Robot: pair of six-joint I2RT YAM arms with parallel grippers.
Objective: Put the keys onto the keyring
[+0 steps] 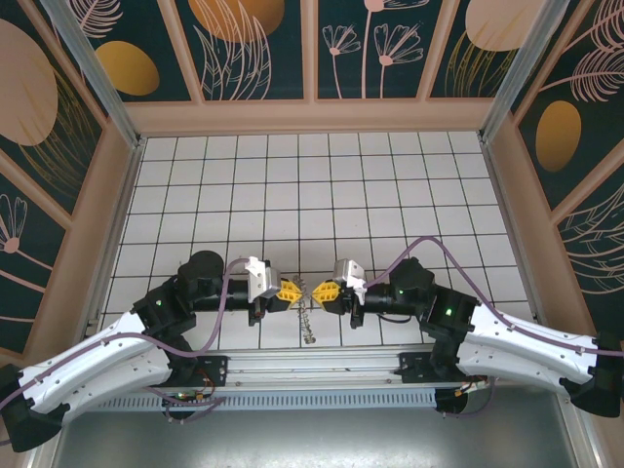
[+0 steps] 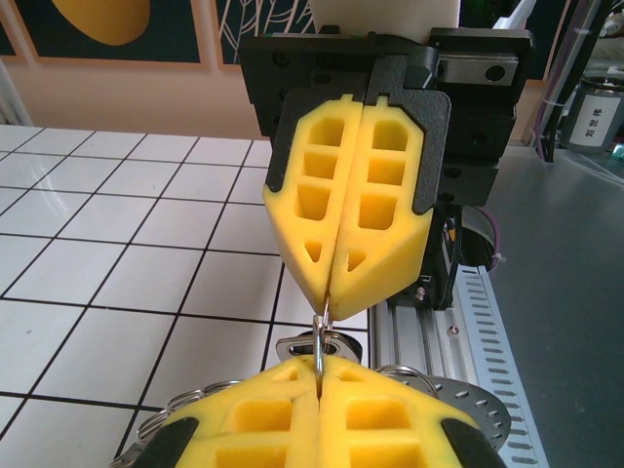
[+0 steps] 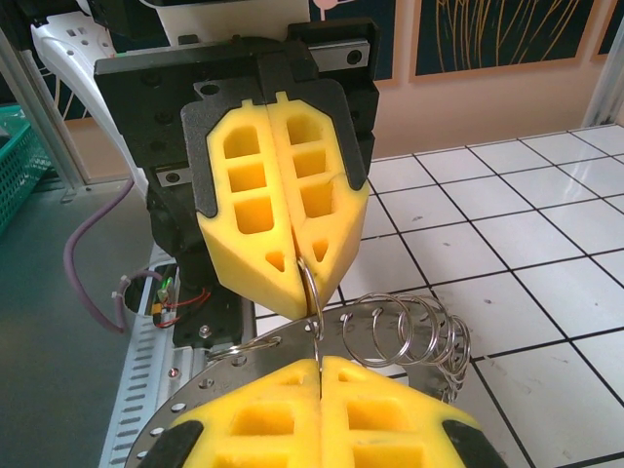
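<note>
Left end effector [image 1: 290, 291], right end effector [image 1: 325, 292] both clamped tight on keyring [image 1: 310, 317], dangling between tips.

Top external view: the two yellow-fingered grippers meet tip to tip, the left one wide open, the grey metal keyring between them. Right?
No: the left gripper is shut, as the left wrist view shows. It meets the right gripper tip to tip, the grey metal keyring between them.
</note>
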